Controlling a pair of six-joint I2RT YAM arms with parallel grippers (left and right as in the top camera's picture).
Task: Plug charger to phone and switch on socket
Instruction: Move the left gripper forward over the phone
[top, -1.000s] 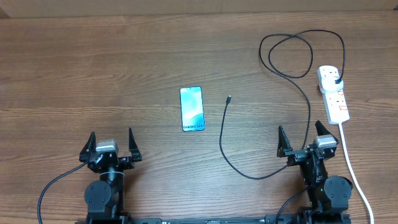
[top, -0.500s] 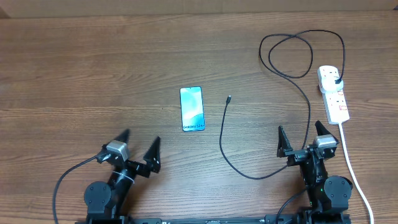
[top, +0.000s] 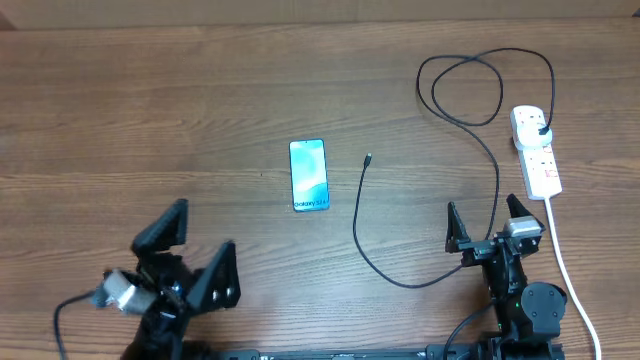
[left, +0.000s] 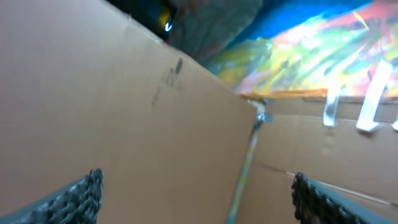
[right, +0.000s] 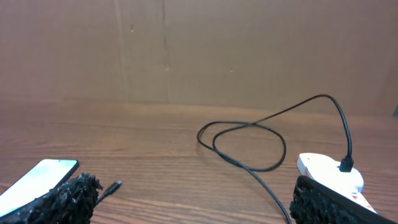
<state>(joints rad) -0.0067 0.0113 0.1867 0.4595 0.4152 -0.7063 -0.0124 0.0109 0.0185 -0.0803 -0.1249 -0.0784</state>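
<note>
The phone (top: 309, 175) lies flat mid-table, its blue-teal screen lit; its corner shows in the right wrist view (right: 37, 177). The charger cable (top: 360, 225) runs from its small tip (top: 368, 159), just right of the phone, down, round and up in loops (top: 467, 88) to the black plug seated in the socket (top: 536, 150), a white power strip at the right. My left gripper (top: 200, 250) is open and empty, raised and tilted at the near left, well short of the phone. My right gripper (top: 487, 220) is open and empty at the near right; the cable lies on the table below its fingers.
The socket's thick white cord (top: 565, 265) runs down the right side past the right arm. Cardboard walls (right: 199, 50) close the far side of the table; the left wrist view shows only cardboard (left: 124, 124) and a colourful sheet beyond.
My left arm has lifted, swung left and tilted upward, so its camera looks at the cardboard wall. The right arm, phone, cable and socket have not moved.
</note>
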